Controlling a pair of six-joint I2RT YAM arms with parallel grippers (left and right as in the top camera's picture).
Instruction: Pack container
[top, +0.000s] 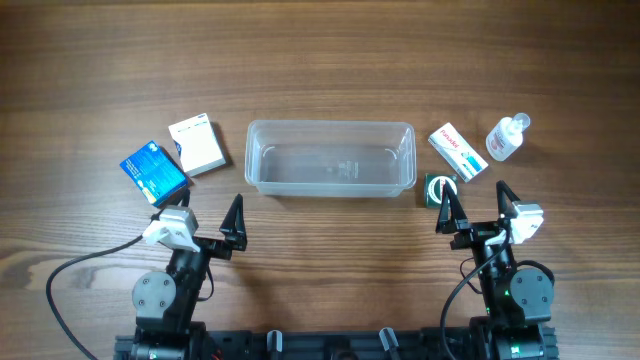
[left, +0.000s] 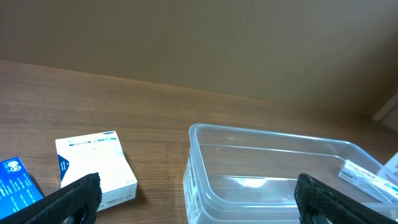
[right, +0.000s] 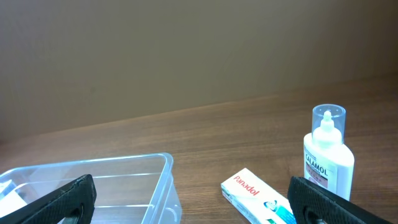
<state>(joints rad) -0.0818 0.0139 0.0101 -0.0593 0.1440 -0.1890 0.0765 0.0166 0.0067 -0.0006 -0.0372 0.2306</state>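
Container (top: 253, 160), bench centre: expect light, stiff, slick plastic; grip the rim at a short end. Left gripper (top: 200, 224) and right gripper (top: 477, 214), near edge: spread, empty.

Setting: robot manipulation test bench, laboratory type. Evidence: bare brown wood-grain table (top: 320, 50) before a plain brown backdrop wall (right: 186, 50); two black-and-grey robot arms, left arm (top: 165, 295) and right arm (top: 520, 290), fixed to a black mounting rail (top: 330, 345) at the near edge, with a loose black cable (top: 62, 268) looping over the tabletop. Staged stock in a loose row: clear rectangular plastic tub (top: 252, 160), white-and-red Panadol carton (top: 458, 151), white Calamol-labelled bottle with clear cap (top: 507, 137), blue cardboard box (top: 154, 173), white cardboard box (top: 197, 145).
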